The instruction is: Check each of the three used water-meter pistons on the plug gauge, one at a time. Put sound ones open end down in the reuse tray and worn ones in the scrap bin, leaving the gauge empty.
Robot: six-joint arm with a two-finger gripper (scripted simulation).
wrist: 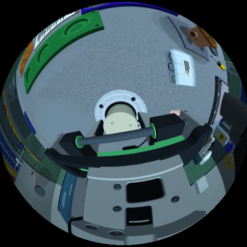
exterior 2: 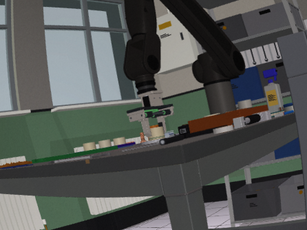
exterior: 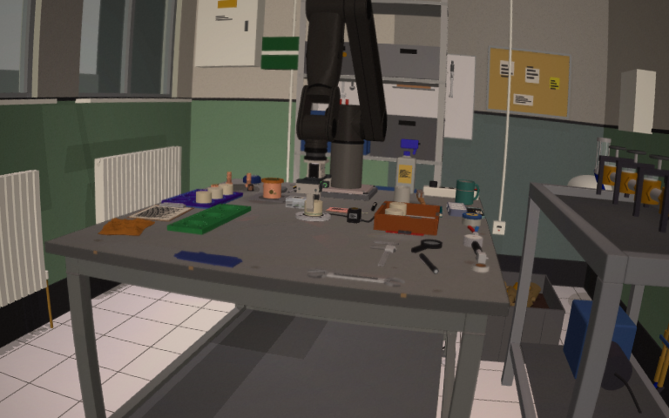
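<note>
My gripper [exterior: 314, 203] [exterior 2: 154, 131] [wrist: 119, 125] is open, lowered around a cream piston [exterior: 315, 206] [exterior 2: 157, 132] [wrist: 119, 121] that sits on the plug gauge, whose round pale base plate [exterior: 313, 216] [wrist: 120, 106] rests mid-table. The piston's closed end faces up. Three more cream pistons [exterior: 214, 191] [exterior 2: 104, 143] stand in a row on the blue tray [exterior: 203, 197] at the table's far left. The green reuse tray [exterior: 209, 218] [wrist: 55, 43] lies in front of it with its round recesses vacant. The orange scrap bin [exterior: 407, 217] [exterior 2: 223, 119] sits to the right of the gauge and holds cream parts.
The robot's base column [exterior: 347, 162] stands just behind the gauge. An orange cup-shaped part [exterior: 272, 188] [wrist: 199, 36] and a small white box [exterior: 295, 201] [wrist: 183, 66] lie near it. A magnifier [exterior: 427, 245], a torch, a wrench [exterior: 355, 278] and a green mug [exterior: 465, 191] occupy the right and front.
</note>
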